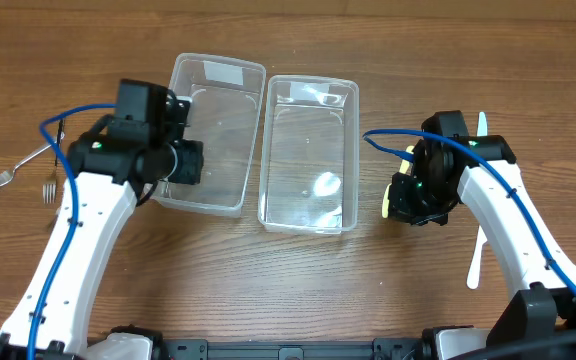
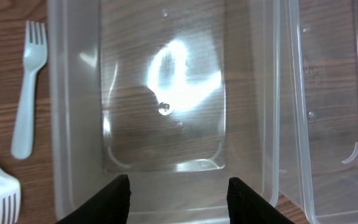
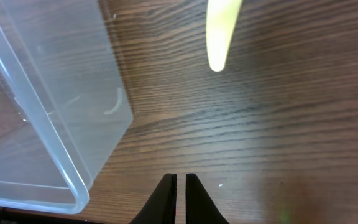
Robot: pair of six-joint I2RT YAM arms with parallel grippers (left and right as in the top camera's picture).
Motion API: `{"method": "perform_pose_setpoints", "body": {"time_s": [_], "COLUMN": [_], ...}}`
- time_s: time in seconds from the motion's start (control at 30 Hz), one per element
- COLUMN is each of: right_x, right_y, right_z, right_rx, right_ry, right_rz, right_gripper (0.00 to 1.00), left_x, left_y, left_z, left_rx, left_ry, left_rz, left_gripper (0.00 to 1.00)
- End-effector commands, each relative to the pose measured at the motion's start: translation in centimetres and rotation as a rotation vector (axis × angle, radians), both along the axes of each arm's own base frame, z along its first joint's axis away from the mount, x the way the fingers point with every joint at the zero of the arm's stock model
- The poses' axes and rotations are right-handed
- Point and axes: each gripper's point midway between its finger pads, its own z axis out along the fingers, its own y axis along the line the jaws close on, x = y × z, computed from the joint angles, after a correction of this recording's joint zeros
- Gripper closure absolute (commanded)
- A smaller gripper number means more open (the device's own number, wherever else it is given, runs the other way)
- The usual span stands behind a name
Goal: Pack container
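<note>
Container pair: left tub (image 1: 218,120) and right tub (image 1: 306,150), both clear plastic and both empty, lie side by side at the middle of the wooden table (image 1: 298,290), long sides almost touching. I cannot tell which is base and which is lid.
Left gripper (image 2: 179,193): my fingers are about half open with nothing between them, poised over the left tub's short wall at its 6 o'clock end. Whether they touch the rim I cannot tell.
Right gripper (image 3: 180,186): my fingers are pressed nearly together, only a slit between them, and hold nothing. They hang over bare wood just off the right tub's 3 o'clock side.
Cutlery: a yellow utensil (image 3: 221,31) lies at 12 o'clock from my right fingertips. White forks (image 2: 27,93) lie at 9 o'clock from the left tub. A white utensil (image 1: 475,262) lies at 4 o'clock on the table.
Handling, as I judge it: thin and light, so a tub should slide at a nudge and its walls should flex under a pinch. The smooth plastic looks slippery.
Where to hold: across a short wall just under the rim, where the lip stiffens it, one finger inside and one outside.
Progress: nothing is packed yet.
</note>
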Motion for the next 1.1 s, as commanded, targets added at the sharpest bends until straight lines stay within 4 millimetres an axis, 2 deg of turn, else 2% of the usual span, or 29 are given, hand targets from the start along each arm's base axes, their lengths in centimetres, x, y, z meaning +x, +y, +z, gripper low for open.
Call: {"method": "perform_pose_setpoints", "body": {"time_s": [0.0,0.07,0.1,0.13,0.2,0.5,0.63,0.67,1.07], "right_x": [-0.3,-0.4,-0.4,-0.3,-0.1,0.4,0.4,0.4,0.7], "right_y": [1.8,2.2,2.4,2.6,2.9,3.0,3.0,3.0,3.3], "right_z": [-0.2,-0.4,-0.5,-0.5,-0.5,-0.5,-0.5,-0.5,-0.6], "right_rx": [0.056,0.054,0.054,0.055,0.056,0.059,0.059,0.059,0.062], "right_ry": [0.006,0.012,0.010,0.005,-0.006,-0.028,-0.028,-0.029,-0.044], "right_rz": [0.079,0.096,0.104,0.110,0.113,0.118,0.120,0.120,0.130], "right_gripper": [0.91,0.91,0.91,0.91,0.91,0.91,0.91,0.91,0.91], "left_x": [0.7,0.6,0.6,0.6,0.5,0.0,-0.7,-1.2,-2.7], "left_y": [-1.0,-1.0,-1.0,-1.0,-1.0,-1.2,-2.2,-3.2,-6.0], "left_z": [-0.7,-1.7,-2.2,-2.7,-3.9,-7.8,-9.1,-9.5,-9.6], "left_rx": [-0.001,0.002,0.002,0.005,0.010,0.032,0.022,-0.004,-0.004], "left_ry": [0.019,0.052,0.072,0.090,0.132,0.267,0.325,0.351,0.380], "left_rz": [-0.044,-0.042,-0.043,-0.043,-0.040,-0.046,-0.073,-0.098,-0.166], "left_gripper": [0.51,0.60,0.67,0.80,0.86,0.92,0.94,0.94,0.94]}}
